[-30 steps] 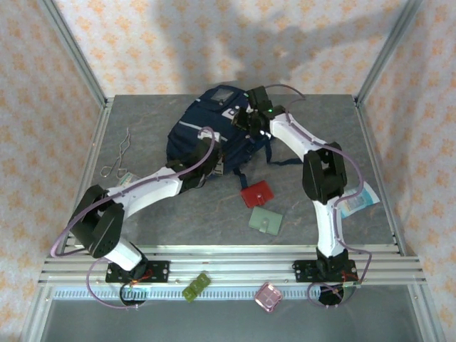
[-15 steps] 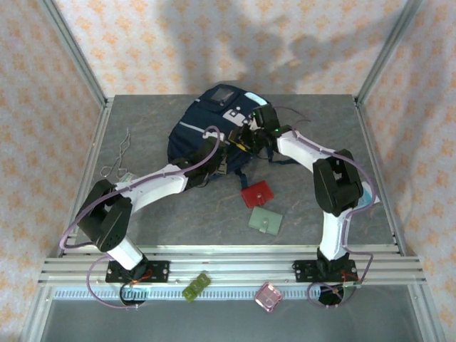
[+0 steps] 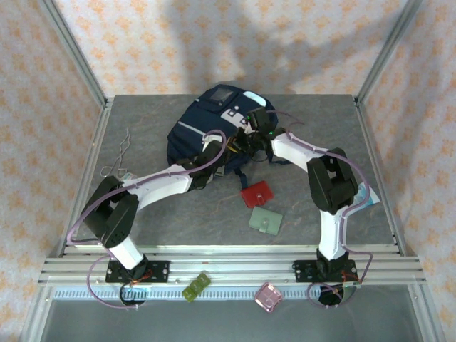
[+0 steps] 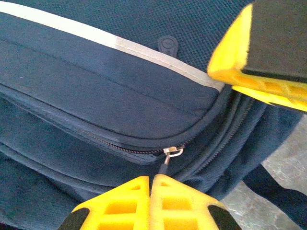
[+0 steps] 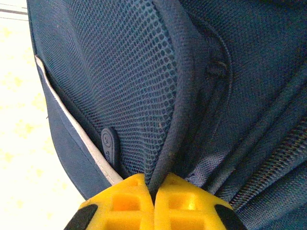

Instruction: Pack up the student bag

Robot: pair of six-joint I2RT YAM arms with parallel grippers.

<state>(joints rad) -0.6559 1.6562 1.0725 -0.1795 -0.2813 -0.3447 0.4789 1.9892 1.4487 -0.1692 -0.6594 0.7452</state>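
At the top centre of the overhead view, the student bag (image 3: 191,128) lies on the far half of a grey table (image 3: 142,214). It is large and navy blue, with a pale stripe and light patches. Both arms reach up the frame to its lower right side. The left gripper (image 3: 222,152) and right gripper (image 3: 244,137) sit close together against the fabric.

From the left wrist camera, the bag (image 4: 96,96) spans the frame, its grey-white stripe (image 4: 120,43) running across the upper part. At the bottom centre, the left gripper (image 4: 151,184) has its yellow jaws pressed together, pinching the zip pull (image 4: 169,155) of a closed pocket. One yellow finger (image 4: 240,52) of the right gripper shows at the upper right.

From the right wrist camera, the right gripper (image 5: 153,184) sits at the bottom centre. Its jaws are fully closed on a fold of the bag (image 5: 120,72) beside a mesh panel.

Below the bag in the overhead view lie a red wallet (image 3: 256,194) and a green card holder (image 3: 265,221). A bent wire (image 3: 121,153) lies at the left.
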